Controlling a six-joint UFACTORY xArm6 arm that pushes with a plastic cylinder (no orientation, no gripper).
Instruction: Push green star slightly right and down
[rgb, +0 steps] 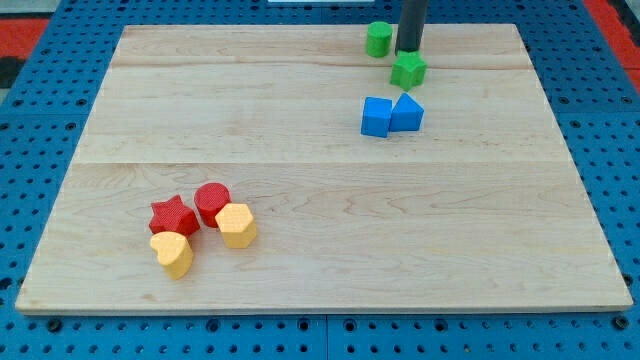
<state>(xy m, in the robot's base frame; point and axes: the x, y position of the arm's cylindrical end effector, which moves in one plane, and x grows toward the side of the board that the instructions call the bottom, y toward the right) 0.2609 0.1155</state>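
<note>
No readable text, no labels, no brand marks, no numbers, no signs anywhere, not on the bench (320, 140), not on any coloured block, not on the dark rod (411, 20)

Our rod (411, 25) is cut off by the view's top edge, and my tip (407, 52) sits partly hidden behind the green star (408, 70).

I see a green cylinder (378, 39) up top on the wooden board (320, 200). Two blue blocks (391, 115) touch each other mid-right. Lower left, a red star (173, 215), red cylinder (212, 203) and two yellow blocks (205, 239) cluster together.
</note>
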